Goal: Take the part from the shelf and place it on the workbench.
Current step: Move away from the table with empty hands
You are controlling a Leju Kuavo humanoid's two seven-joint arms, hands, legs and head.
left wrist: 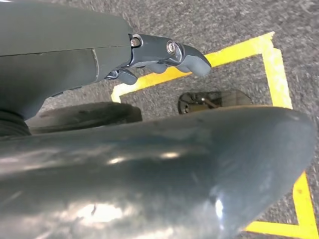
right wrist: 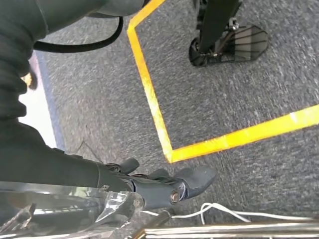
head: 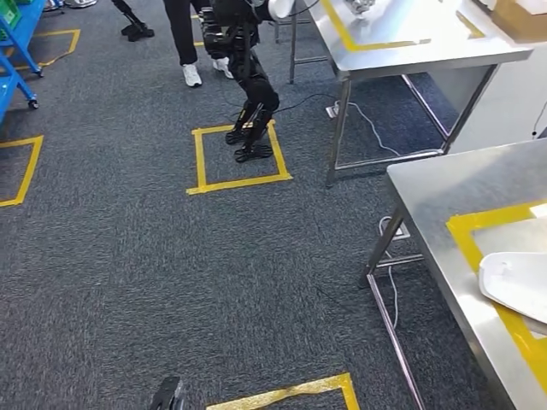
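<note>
Found the white, smooth, curved plastic part (head: 516, 286) lying at four o'clock in the head view, on the near brushed-steel workbench (head: 438, 184), partly over a yellow tape outline (head: 466, 237) stuck to its top. Saw the left hand (left wrist: 158, 55) hanging above grey carpet (head: 129, 273), thumb stretched straight, darker fingers (left wrist: 126, 77) loosely bent, nothing in its hold. Saw the right hand (right wrist: 161, 184) beside the workbench edge, thumb likewise straight, fingers (right wrist: 127, 164) apart, holding nothing. Noted a black-legged second robot (head: 251, 94) standing in a yellow tape floor square (head: 201, 158) at twelve o'clock, a person's white shoes (head: 191, 75) just behind it, another steel table (head: 387, 43) at one o'clock, and a blue metal shelf (head: 16, 51) at ten o'clock.
</note>
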